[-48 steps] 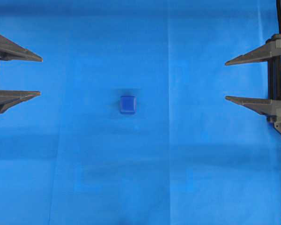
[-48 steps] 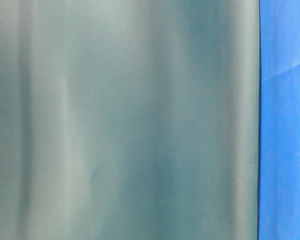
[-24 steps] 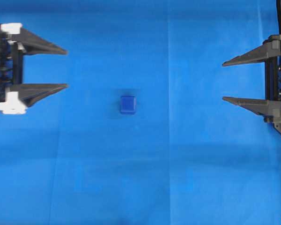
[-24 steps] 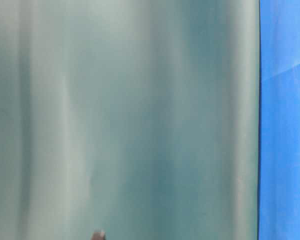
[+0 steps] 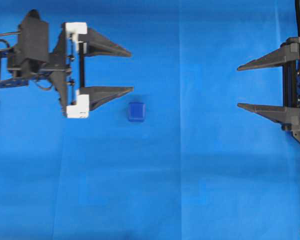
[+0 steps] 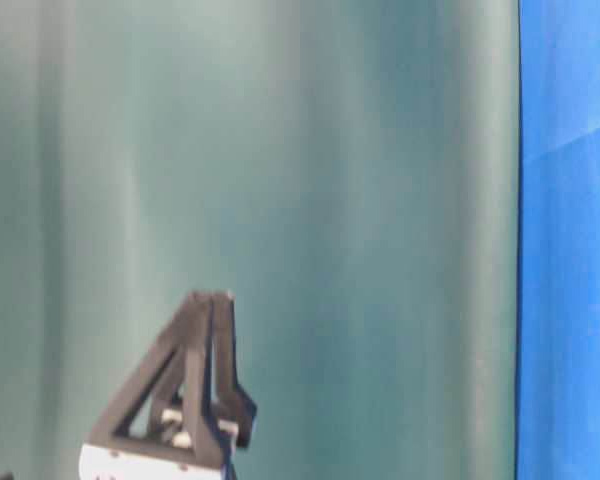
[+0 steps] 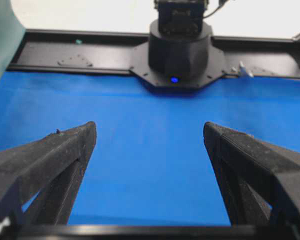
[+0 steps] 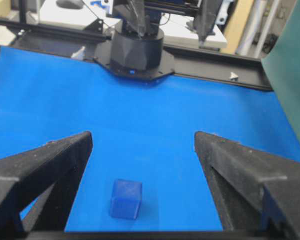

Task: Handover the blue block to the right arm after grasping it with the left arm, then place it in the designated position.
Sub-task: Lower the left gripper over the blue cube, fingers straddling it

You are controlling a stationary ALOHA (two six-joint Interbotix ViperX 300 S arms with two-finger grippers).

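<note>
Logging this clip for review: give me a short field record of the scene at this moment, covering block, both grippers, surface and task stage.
blue block: lying on the blue cloth, near the middle, untouched
left gripper: open, empty, fingertips still high above the table; the block sits slightly off the lower finger's line in the overhead view
right gripper: open, empty, at the right edge, far from the block
left wrist view: block not visible
right wrist view: block visible between the fingers, apart from them
task stage: grasp not yet made

blue block (image 5: 136, 111) on cloth (image 5: 190, 190), between grippers
</note>
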